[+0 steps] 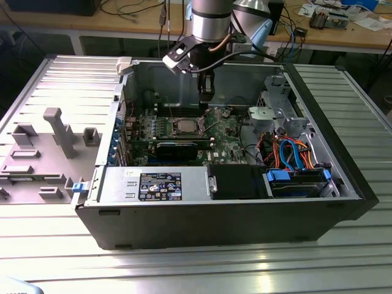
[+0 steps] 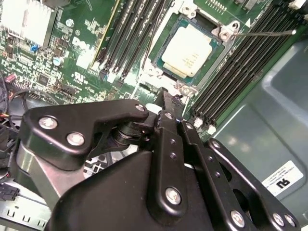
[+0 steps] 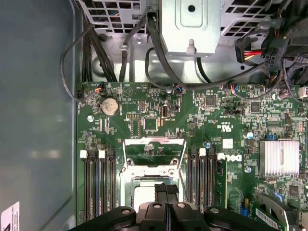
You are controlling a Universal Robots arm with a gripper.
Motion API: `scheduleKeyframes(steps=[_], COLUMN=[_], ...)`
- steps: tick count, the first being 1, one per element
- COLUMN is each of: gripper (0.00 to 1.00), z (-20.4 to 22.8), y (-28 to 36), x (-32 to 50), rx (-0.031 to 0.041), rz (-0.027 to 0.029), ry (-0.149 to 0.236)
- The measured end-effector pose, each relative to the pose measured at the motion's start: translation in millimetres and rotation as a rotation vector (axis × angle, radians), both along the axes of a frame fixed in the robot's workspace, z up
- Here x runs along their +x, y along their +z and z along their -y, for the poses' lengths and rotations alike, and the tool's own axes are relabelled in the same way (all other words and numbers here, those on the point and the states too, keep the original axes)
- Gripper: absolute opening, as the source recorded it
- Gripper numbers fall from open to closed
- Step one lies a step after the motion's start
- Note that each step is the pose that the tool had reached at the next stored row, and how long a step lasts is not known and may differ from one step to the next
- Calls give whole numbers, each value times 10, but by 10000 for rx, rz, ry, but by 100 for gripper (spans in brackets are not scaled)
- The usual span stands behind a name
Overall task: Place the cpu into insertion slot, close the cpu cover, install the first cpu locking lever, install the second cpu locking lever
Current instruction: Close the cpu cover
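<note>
The small flat square cpu point(image 2: 189, 49), silvery-grey on top, is seen seated flat in the insertion slot point(image 2: 210, 21), a square socket with a dark rim and a silver metal surround, set in the green circuit board point(image 3: 159, 108). The cpu cover point(image 3: 154, 140), a thin silver metal frame with a large square cut-out, is found open at one side of the socket, so the chip's top is left bare. A thin wire locking lever point(image 2: 267, 32) is seen reaching from one socket corner across the long black memory slots point(image 2: 240, 67), which are ranged on both sides of the socket. The black two-fingered gripper point(image 2: 166, 98) is poised just above the socket's edge, its fingertips pressed together with nothing held between them. In the exterior view the silver-and-black robot arm point(image 1: 211, 21) is lowered into the open dark computer case point(image 1: 245, 226), which is laid on its side on a ribbed metal table point(image 1: 184, 269).
</note>
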State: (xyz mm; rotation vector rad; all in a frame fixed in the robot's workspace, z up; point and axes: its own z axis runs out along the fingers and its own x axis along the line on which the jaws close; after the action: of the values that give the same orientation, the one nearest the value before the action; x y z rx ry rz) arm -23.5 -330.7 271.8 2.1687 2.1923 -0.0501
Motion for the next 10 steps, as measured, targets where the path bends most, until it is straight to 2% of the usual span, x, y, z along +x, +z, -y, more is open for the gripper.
scheduleKeyframes(steps=[10], gripper=[11], z=[-3], y=[-5], x=[181], rx=[-1], rz=[-9], ry=[0])
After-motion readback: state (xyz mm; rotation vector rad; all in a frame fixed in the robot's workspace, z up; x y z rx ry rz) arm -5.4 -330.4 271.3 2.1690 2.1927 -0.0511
